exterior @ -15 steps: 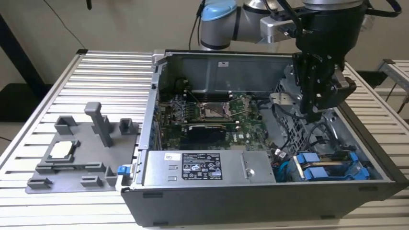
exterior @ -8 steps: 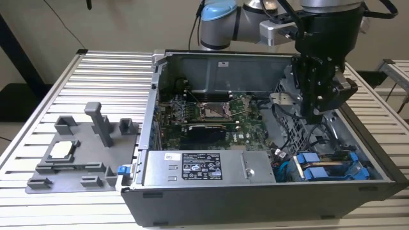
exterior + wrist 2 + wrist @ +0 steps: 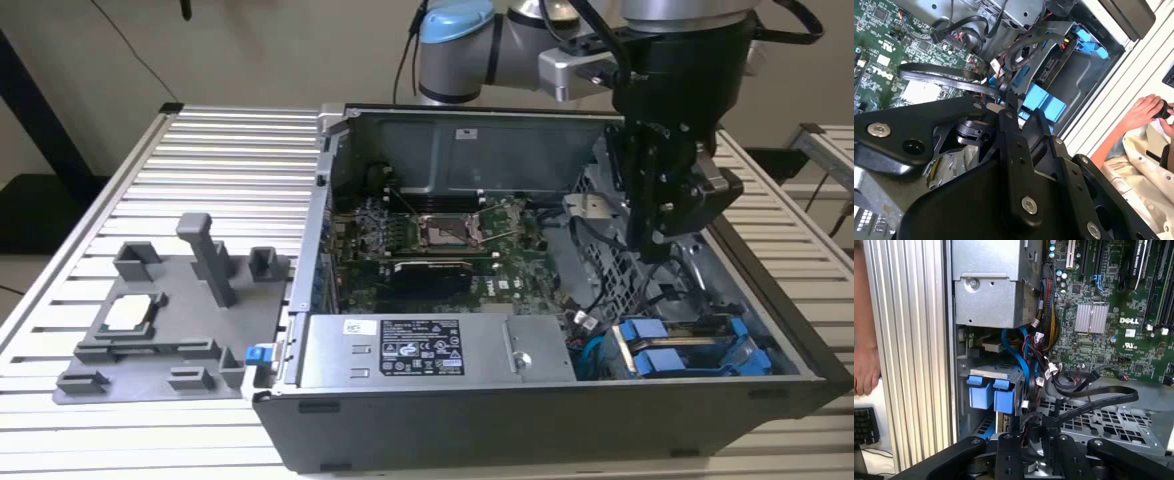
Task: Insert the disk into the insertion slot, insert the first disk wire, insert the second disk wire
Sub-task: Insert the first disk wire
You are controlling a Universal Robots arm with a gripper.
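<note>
The disk, in its bright blue carrier (image 3: pixel 661 350), sits in the insertion slot (image 3: pixel 747 362), a grey metal cage at the case's near corner on the exterior view's right. Its blue tabs (image 3: pixel 989 392) (image 3: pixel 1041 100) appear in both wrist views. My gripper (image 3: pixel 663 238) hangs inside the open case, above and behind the cage. In the first wrist view the fingers (image 3: pixel 1006 452) stand close on either side of a black wire's plug (image 3: pixel 1033 432), and the gripper (image 3: pixel 1034 440) is closing on it. A flat black wire (image 3: pixel 1094 400) loops from the board toward it.
A grey power-supply box (image 3: pixel 427 348) fills the case's front, and the green motherboard (image 3: pixel 427 245) lies behind it. A dark grey fixture tray (image 3: pixel 160 320) rests on the slatted table at the exterior view's left. A person's hand (image 3: pixel 1146 110) is beside the case.
</note>
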